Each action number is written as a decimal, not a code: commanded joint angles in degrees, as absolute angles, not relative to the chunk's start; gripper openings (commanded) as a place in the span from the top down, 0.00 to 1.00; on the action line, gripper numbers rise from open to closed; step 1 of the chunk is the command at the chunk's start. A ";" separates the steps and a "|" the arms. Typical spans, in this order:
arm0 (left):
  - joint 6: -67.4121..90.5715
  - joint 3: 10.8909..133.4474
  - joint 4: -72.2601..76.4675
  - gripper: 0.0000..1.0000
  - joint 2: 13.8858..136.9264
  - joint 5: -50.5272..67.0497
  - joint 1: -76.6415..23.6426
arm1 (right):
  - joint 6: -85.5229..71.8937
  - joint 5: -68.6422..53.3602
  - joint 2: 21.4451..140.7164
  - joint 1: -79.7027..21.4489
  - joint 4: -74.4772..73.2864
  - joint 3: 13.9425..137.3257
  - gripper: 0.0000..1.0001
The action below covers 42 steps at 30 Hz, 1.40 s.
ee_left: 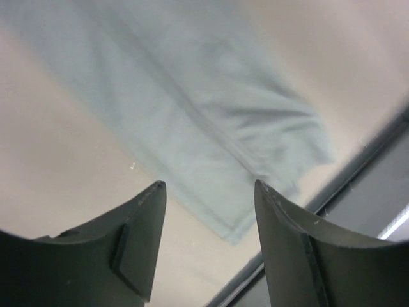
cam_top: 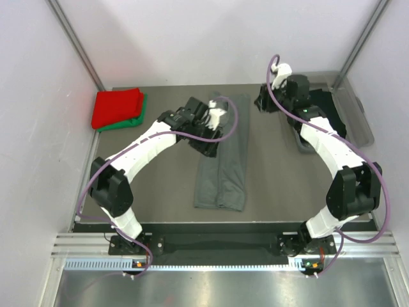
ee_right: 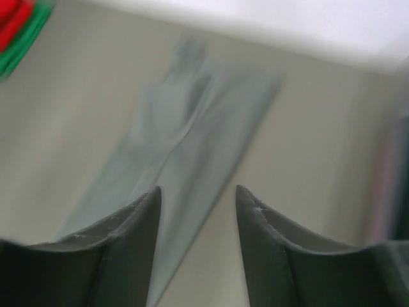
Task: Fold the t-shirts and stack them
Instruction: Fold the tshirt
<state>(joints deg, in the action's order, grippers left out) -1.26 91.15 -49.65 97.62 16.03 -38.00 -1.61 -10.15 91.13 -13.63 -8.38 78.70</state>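
A dark grey t-shirt (cam_top: pixel 223 163) lies folded into a long narrow strip down the middle of the table. My left gripper (cam_top: pixel 208 146) hovers open over the strip's upper left edge, with nothing between its fingers. The left wrist view shows the grey t-shirt (ee_left: pixel 211 109) below the gripper (ee_left: pixel 208 188). My right gripper (cam_top: pixel 261 102) is open and empty, just right of the strip's far end. In its wrist view the grey t-shirt (ee_right: pixel 185 128) stretches away past the gripper (ee_right: pixel 198 192). A folded red t-shirt (cam_top: pixel 117 107) rests on a green t-shirt (cam_top: pixel 135 120) at the back left. A black t-shirt (cam_top: pixel 329 105) lies at the back right.
A clear plastic tub (cam_top: pixel 359 118) stands at the back right, with the black t-shirt in it and the right arm reaching over it. White walls and metal posts enclose the table on three sides. The table's dark edge (ee_left: pixel 358 173) shows in the left wrist view.
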 commanded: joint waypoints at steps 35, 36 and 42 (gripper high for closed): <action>32.34 48.17 -28.12 0.44 94.74 32.34 -26.02 | -40.87 -39.55 83.58 -22.50 -20.48 34.98 0.44; 32.43 47.99 -28.39 0.47 94.92 32.60 -26.02 | -41.30 -39.46 83.67 -22.94 -20.22 35.24 0.44; 32.96 46.15 -29.18 0.63 94.92 33.57 -26.19 | -42.36 -39.46 85.16 -25.22 -19.25 35.68 0.48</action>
